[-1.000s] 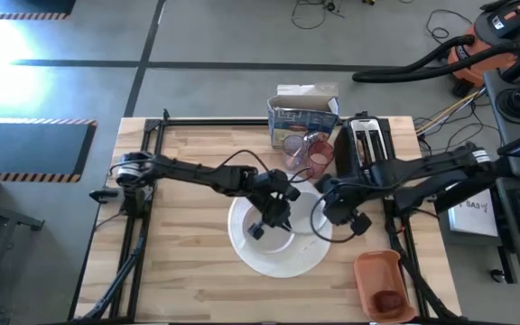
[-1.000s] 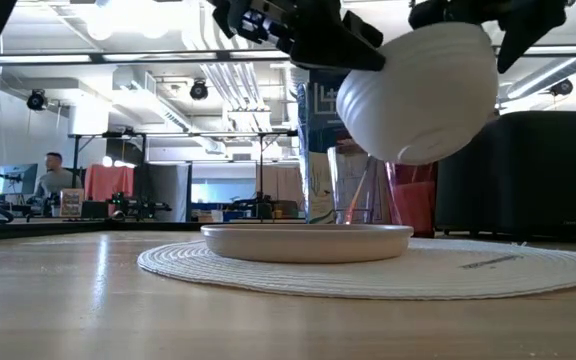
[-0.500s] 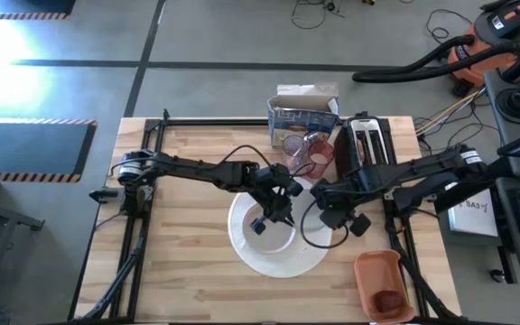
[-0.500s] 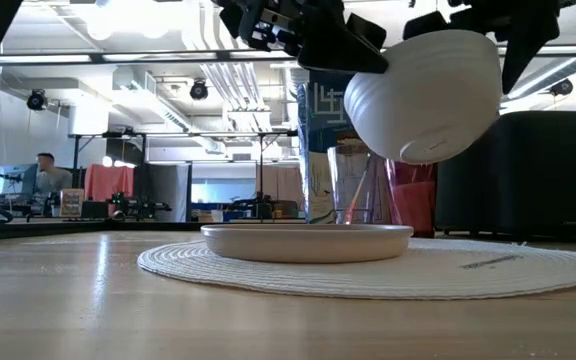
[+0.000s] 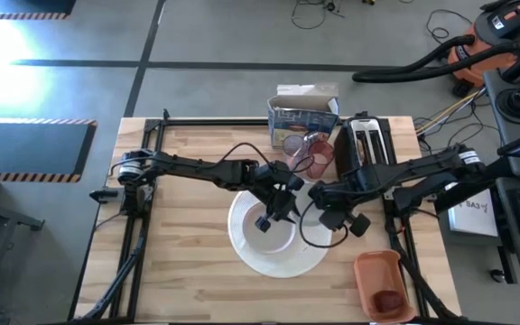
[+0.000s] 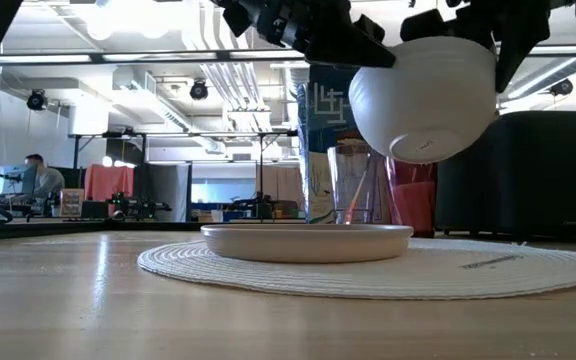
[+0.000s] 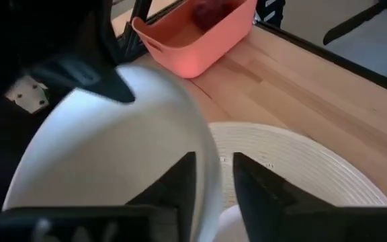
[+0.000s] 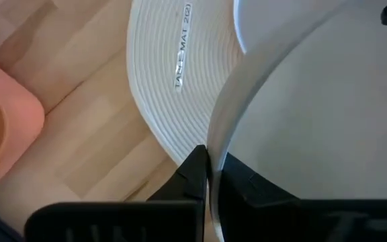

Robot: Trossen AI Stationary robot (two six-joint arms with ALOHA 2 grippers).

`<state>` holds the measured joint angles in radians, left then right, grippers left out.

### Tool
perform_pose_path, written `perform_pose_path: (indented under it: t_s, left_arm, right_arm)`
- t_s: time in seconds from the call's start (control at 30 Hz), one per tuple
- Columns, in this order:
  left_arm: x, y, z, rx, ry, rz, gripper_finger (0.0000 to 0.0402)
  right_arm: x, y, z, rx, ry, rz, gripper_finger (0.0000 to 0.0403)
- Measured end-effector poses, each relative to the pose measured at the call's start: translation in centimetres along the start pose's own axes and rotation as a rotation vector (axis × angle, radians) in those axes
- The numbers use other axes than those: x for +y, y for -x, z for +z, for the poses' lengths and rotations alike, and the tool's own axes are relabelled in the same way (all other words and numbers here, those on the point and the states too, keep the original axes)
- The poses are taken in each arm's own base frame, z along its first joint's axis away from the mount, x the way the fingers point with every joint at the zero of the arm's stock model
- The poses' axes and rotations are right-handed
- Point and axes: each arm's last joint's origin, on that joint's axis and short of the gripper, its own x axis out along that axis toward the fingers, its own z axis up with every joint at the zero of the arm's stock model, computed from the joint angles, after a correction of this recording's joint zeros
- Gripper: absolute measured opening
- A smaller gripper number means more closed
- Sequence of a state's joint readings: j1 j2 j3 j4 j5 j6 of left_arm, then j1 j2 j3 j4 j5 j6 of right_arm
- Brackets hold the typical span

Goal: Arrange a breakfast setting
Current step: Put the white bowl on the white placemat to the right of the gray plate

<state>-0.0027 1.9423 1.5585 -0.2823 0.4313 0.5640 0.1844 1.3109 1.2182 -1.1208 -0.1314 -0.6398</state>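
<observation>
A small white bowl (image 6: 423, 100) hangs tilted in the air above the round white plate (image 6: 306, 240), which rests on a woven white mat (image 6: 468, 268). My right gripper (image 8: 211, 175) is shut on the bowl's rim. My left gripper (image 7: 213, 178) is open at the opposite side of the rim, one finger inside the bowl (image 7: 113, 154) and one outside; whether they touch it I cannot tell. In the high view both grippers (image 5: 283, 212) (image 5: 328, 212) meet over the mat. A pink cup (image 5: 319, 158) stands at the back. A dark red fruit (image 5: 388, 300) lies in the orange tray (image 5: 382, 284). My right gripper pinches the bowl's rim (image 8: 217, 144), one finger inside the bowl and one against its outer wall. The fingers come steeply from above, on the side toward the table's right edge. The bowl is lifted clear of the plate and hangs tilted below the fingers.
A black toaster (image 5: 368, 144) and a cereal box (image 5: 303, 113) stand at the far edge behind the cups. The orange tray sits at the near right corner. Bare wood lies left of the mat and along the near edge.
The bowl has stayed in the air above the plate and has tipped a little nearer to level. My right gripper has tipped further down at the bowl's rim.
</observation>
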Motion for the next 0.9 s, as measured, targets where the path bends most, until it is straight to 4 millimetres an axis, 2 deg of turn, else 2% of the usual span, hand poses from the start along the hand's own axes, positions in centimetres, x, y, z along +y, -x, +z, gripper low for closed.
perform_pose_path:
  t_s: [0.17,0.27,0.43,0.53,0.9]
  left_arm:
    - [-0.1,0.0,-0.1,0.011,0.012,-0.013,0.0144]
    - [-0.3,0.3,-0.3,0.027,0.045,-0.05,0.0163]
    - [-0.8,1.0,-0.6,0.083,0.094,-0.106,0.0169]
    - [-1.6,1.7,-0.8,0.127,0.13,-0.171,0.0169]
    - [-2.8,3.7,-1.3,0.235,0.137,-0.288,0.0169]
  right_arm:
    - [0.0,-0.1,0.0,-0.002,-0.101,0.005,0.0008]
    - [0.0,-0.4,-0.1,0.0,-0.174,0.009,0.0008]
    - [-0.2,-2.3,-0.1,0.032,-0.271,0.027,0.0009]
    - [-0.2,-3.9,-0.6,0.124,-0.365,0.067,0.0008]
    - [-1.5,-8.6,0.1,0.218,-0.691,0.074,0.0008]
